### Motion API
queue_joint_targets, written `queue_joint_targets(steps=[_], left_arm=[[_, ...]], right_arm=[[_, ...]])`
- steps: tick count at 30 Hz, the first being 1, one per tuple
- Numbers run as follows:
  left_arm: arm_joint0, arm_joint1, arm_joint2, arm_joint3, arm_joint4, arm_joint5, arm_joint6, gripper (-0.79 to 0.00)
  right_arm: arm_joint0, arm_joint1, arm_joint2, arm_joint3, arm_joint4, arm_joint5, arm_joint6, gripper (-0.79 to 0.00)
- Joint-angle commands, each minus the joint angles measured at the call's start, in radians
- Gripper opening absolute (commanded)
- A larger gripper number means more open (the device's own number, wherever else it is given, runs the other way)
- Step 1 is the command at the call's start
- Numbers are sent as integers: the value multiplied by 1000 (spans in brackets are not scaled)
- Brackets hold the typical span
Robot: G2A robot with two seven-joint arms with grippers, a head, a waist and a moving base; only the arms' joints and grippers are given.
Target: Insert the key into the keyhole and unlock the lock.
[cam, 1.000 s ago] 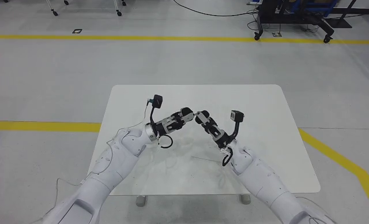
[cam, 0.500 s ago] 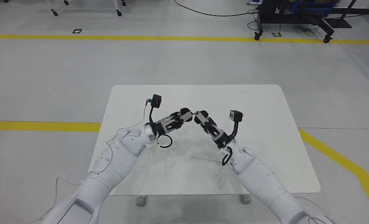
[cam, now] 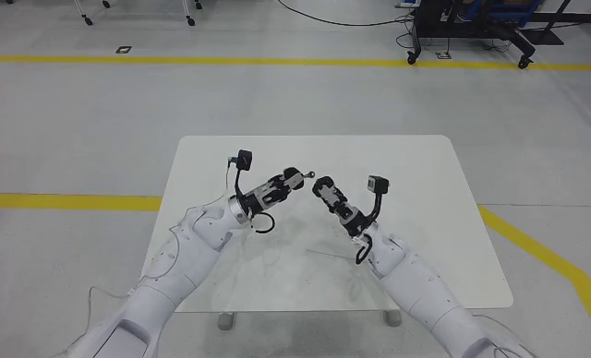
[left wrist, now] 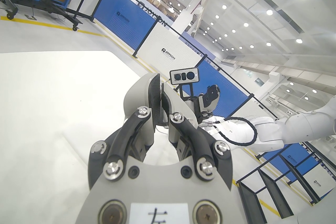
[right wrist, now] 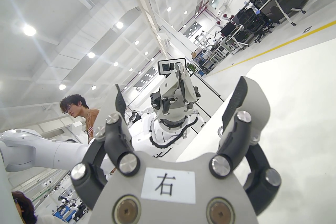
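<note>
My left gripper [cam: 297,178] hangs over the middle of the white table [cam: 416,173], shut on a small silvery metal piece [cam: 310,173] that sticks out past its fingertips. Whether that piece is the key or the lock, I cannot tell. In the left wrist view the left gripper [left wrist: 158,83] has its pads pressed together. My right gripper [cam: 319,184] faces it from a short gap away. In the right wrist view the right gripper [right wrist: 179,85] stands wide open with nothing in it, and beyond it the left gripper [right wrist: 181,78] carries the metal piece [right wrist: 180,69].
The bare tabletop [left wrist: 52,91] lies under both arms, with free room on every side. Grey floor with yellow lines [cam: 277,59] surrounds the table, and racks on wheels [cam: 471,26] stand far behind it.
The two grippers met tip to tip a second ago. Now the left one has drawn back to the left with the metal piece, leaving a gap. The right arm has barely moved.
</note>
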Motion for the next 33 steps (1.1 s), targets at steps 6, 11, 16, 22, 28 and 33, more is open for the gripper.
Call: queue_joint_targets(steps=[6, 11, 16, 22, 28, 33], left_arm=[[11, 9, 5, -31, -52, -27, -137, -785], [-3, 12, 37, -36, -128, -35, -292, -785], [-21, 15, 57, -32, -185, -31, -397, -785], [-29, 15, 66, -29, -208, -20, -440, -785], [-37, 14, 78, -28, -207, -14, -471, -785], [-41, 13, 83, -24, -220, -13, -484, -785]], right_arm=[[-6, 75, 137, -31, -156, -31, 239, 0], [-58, 129, 185, -135, -25, -31, 507, -314], [-64, 157, 187, -157, 79, -31, 695, -379], [-58, 169, 182, -161, 141, -31, 753, -443], [-51, 173, 172, -163, 168, -31, 769, -508], [-41, 173, 158, -157, 163, -31, 770, -588]])
